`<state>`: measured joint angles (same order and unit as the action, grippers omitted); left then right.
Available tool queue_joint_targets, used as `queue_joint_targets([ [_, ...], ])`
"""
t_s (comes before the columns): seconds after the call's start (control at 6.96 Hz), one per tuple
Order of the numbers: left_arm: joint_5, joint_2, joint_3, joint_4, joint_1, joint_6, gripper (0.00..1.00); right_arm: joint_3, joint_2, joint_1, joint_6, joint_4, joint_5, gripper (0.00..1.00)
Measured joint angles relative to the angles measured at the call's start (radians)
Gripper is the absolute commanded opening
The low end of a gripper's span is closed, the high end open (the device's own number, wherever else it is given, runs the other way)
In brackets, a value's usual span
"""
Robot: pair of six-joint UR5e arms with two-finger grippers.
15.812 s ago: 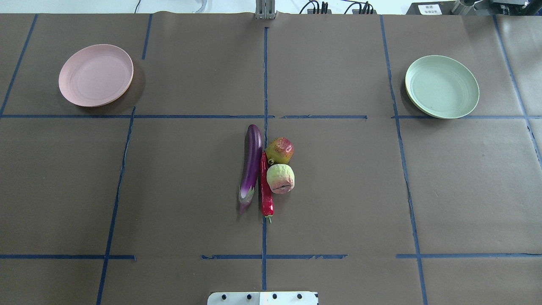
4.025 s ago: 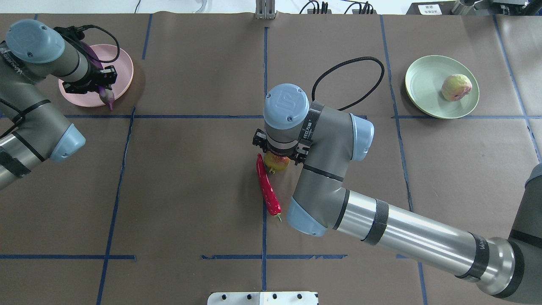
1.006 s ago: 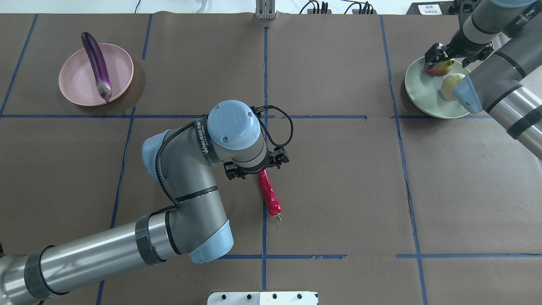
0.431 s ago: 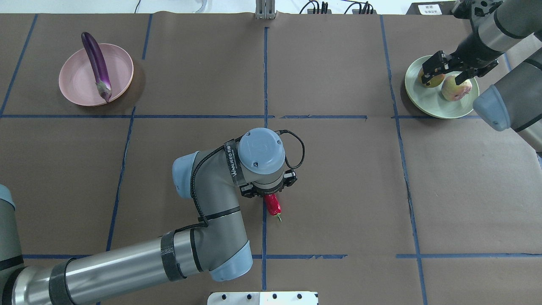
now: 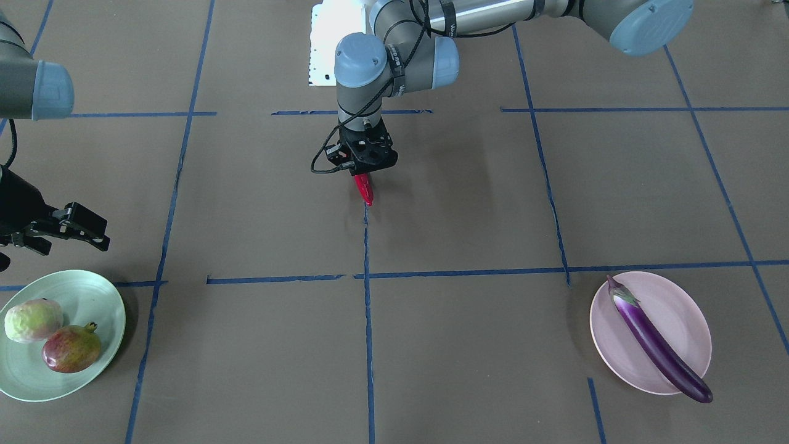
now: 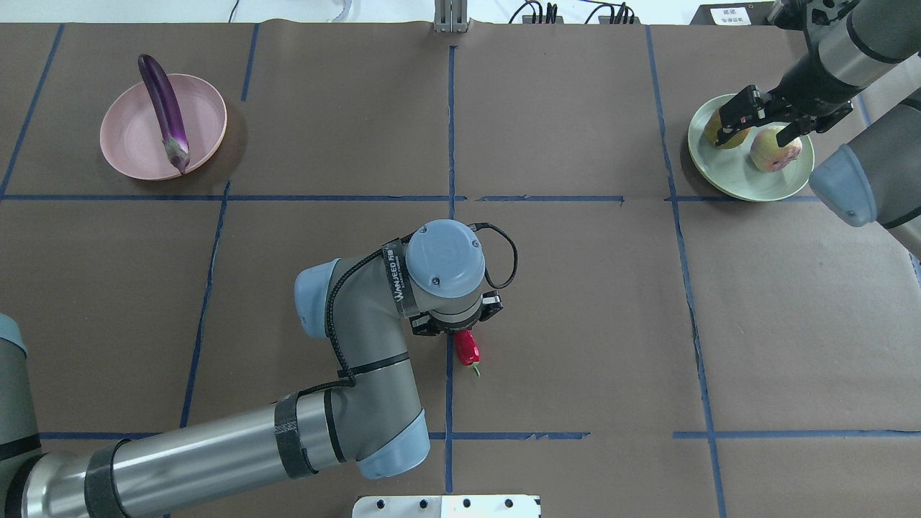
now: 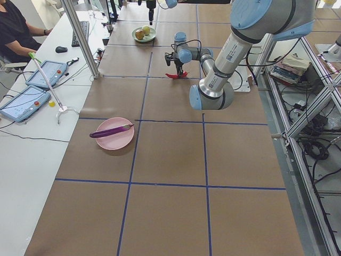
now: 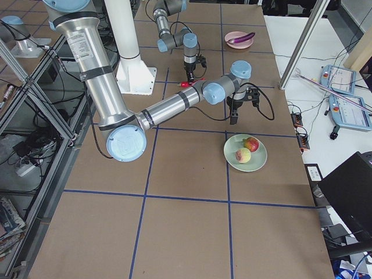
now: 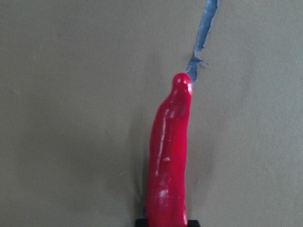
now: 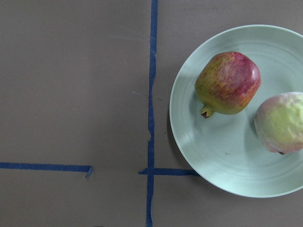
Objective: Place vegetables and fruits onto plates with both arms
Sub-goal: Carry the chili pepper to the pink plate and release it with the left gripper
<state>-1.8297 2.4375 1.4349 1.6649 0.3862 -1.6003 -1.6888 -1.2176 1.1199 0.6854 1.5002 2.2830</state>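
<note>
Glossy red and slim, the chili pepper (image 9: 170,156), likely light and slippery, sits pinched at its thicker middle by the left gripper (image 5: 365,174); the right gripper (image 6: 757,129) gapes.

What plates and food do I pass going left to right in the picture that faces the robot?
mint green plate → red chili pepper → pink plate

Left gripper (image 5: 365,174), clamped on slim red chili pepper (image 5: 366,189): open brown paper tabletop (image 5: 468,203) all round it. Long glossy purple eggplant (image 5: 656,342) crosses pale pink round plate (image 5: 622,351) — free strips either side. Near spread-fingered right gripper (image 6: 757,128), round red-green fruit (image 5: 71,349) and pale green-yellow wrinkly ball (image 5: 33,320) take roughly half of pale mint green plate (image 5: 92,296).
</note>
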Motion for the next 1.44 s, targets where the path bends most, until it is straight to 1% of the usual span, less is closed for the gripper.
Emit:
queue_joint_targets([
  [0.14, 0.0, -0.001, 0.028, 0.002, 0.034, -0.003, 0.0, -0.003, -0.001, 0.0, 0.0, 0.001, 0.0, 1.0],
  [0.43, -0.006, -0.046, 0.139, 0.008, 0.198, -0.003, 0.0, -0.052, -0.038, 0.0, 0.0, 0.003, 0.003, 1.0],
  [0.58, -0.009, -0.09, 0.168, 0.013, 0.283, 0.056, 0.0, -0.091, -0.076, 0.0, 0.0, 0.003, 0.008, 1.0],
  [0.72, -0.01, -0.134, 0.176, 0.019, 0.35, 0.168, 0.0, -0.12, -0.108, 0.0, 0.0, 0.002, 0.016, 1.0],
  [0.86, -0.016, -0.177, 0.175, 0.024, 0.407, 0.283, 0.0, -0.15, -0.141, 0.0, 0.0, 0.002, 0.028, 1.0],
  [1.01, -0.045, -0.216, 0.164, 0.027, 0.469, 0.394, 0.0, -0.184, -0.179, 0.001, 0.0, 0.002, 0.042, 1.0],
  [1.29, -0.143, -0.281, 0.082, 0.047, 0.601, 0.621, 0.0, -0.226, -0.223, 0.001, 0.0, 0.002, 0.048, 1.0],
  [1.44, -0.168, -0.316, 0.022, 0.09, 0.649, 0.707, 0.0, -0.232, -0.228, 0.0, 0.0, 0.002, 0.049, 1.0],
])
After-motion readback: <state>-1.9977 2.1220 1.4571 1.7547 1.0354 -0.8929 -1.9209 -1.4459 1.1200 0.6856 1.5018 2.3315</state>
